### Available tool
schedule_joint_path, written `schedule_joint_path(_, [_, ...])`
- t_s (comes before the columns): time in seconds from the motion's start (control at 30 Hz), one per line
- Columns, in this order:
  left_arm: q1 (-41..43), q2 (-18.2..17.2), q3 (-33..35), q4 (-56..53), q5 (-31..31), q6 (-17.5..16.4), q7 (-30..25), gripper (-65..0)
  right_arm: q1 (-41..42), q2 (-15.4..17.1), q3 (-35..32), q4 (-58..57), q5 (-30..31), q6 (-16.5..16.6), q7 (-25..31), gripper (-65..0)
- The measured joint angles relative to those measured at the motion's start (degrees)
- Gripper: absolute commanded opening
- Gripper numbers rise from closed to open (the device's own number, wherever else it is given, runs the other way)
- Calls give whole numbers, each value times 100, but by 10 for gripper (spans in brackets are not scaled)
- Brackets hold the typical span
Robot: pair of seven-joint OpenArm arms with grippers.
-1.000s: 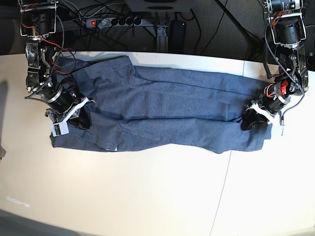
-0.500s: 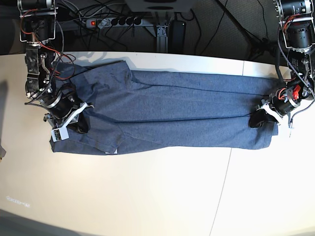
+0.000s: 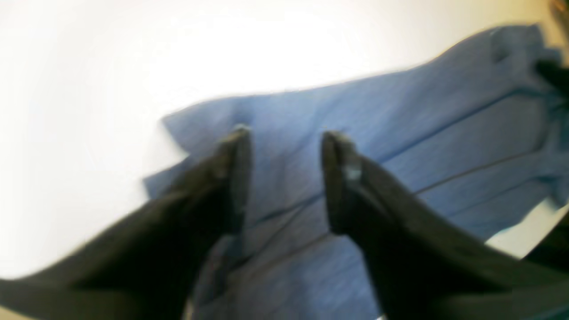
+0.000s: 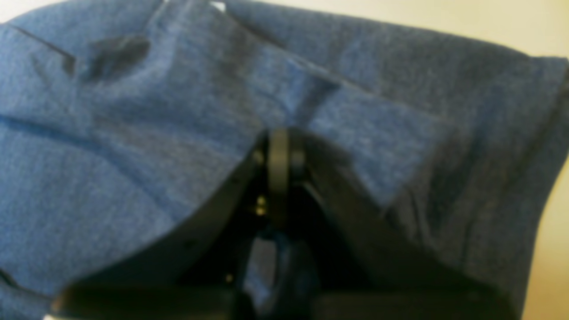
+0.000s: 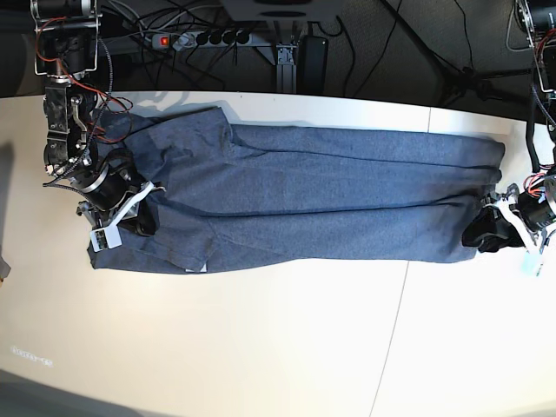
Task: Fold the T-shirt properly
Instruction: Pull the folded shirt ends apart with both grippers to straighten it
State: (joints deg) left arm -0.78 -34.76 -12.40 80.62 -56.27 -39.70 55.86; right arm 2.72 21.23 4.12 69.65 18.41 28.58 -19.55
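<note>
The bench (image 5: 261,347), white w/ a seam line running front to back, is carrying everything. The T-shirt (image 5: 304,208) is lying stretched across it as a long blue-grey band, folded lengthwise, w/ two fold lines running along it; no lettering is showing. Its sleeve end is sitting at the base view's left, hem end reaching nearly to the bench's right edge.

Right arm, at the base view's left, is reaching down onto the sleeve end. The right tool (image 4: 279,151) is sitting w/ its fingers pressed together, cloth bunching up around the tip; the wrist view is too blurred to tell whether any fabric is caught between them.

Left arm, at the base view's right, is hanging by the hem end. The left tool (image 3: 284,138) is standing w/ its fingers (image 3: 342,178) spread apart, nothing between them, shirt layers showing through the gap below.

A power strip (image 5: 204,37) & cables are lying behind the bench in the dark.
</note>
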Motion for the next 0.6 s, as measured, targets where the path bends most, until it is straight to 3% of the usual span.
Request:
schedule_joint_path(0.07, [13, -68, 2, -83, 275, -2, 31, -253, 0, 2, 0, 0, 2, 2, 0, -650])
schedule_joint_path(0.27, [11, -258, -2, -398, 568, 0, 101, -252, 0, 2, 0, 0, 0, 2, 0, -650])
schedule_joint_path(0.37, [11, -225, 4, -789, 90, 0, 398, -252, 2, 0, 0, 0, 13, 2, -31, -650])
schedule_joint_path(0.6, [-39, -240, -7, -1808, -321, 2, 304, -252, 15, 2, 0, 4, 20, 0, -103, -650])
